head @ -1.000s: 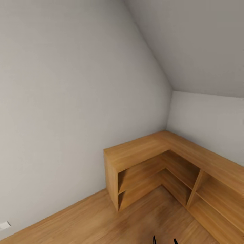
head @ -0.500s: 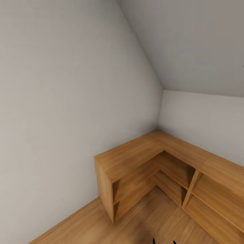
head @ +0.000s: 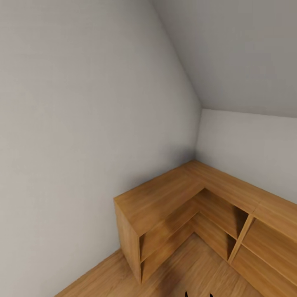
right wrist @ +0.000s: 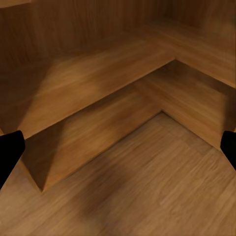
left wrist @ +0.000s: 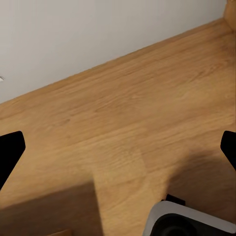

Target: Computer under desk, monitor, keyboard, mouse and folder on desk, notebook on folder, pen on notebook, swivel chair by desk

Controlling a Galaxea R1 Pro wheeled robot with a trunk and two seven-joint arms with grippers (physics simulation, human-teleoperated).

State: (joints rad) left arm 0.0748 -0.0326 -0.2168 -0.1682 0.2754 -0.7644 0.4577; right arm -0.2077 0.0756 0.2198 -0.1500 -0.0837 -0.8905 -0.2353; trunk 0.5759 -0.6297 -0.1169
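I am in the bedroom, facing a corner where a sloped grey-white wall [head: 231, 53] meets the light wood floor [head: 185, 272]. The desk, swivel chair and other task things are out of view. My left gripper [left wrist: 118, 150] is open over bare floor boards, its black fingertips [left wrist: 10, 152] far apart with nothing between them. My right gripper [right wrist: 118, 152] is open too, looking into a wooden cabinet's lower shelf. Two black fingertips [head: 186, 294] poke in at the head view's lower edge.
A low L-shaped light wooden cabinet [head: 165, 198] with open shelves fills the corner ahead and runs off to the right. A tall grey wall [head: 82, 144] stands close on the left. The robot's grey base [left wrist: 187, 221] sits on the floor near the left gripper.
The whole head view has shifted: the cabinet sits further left and looks closer, and the small white wall outlet at the lower left has left the picture. The camera moved, not the things.
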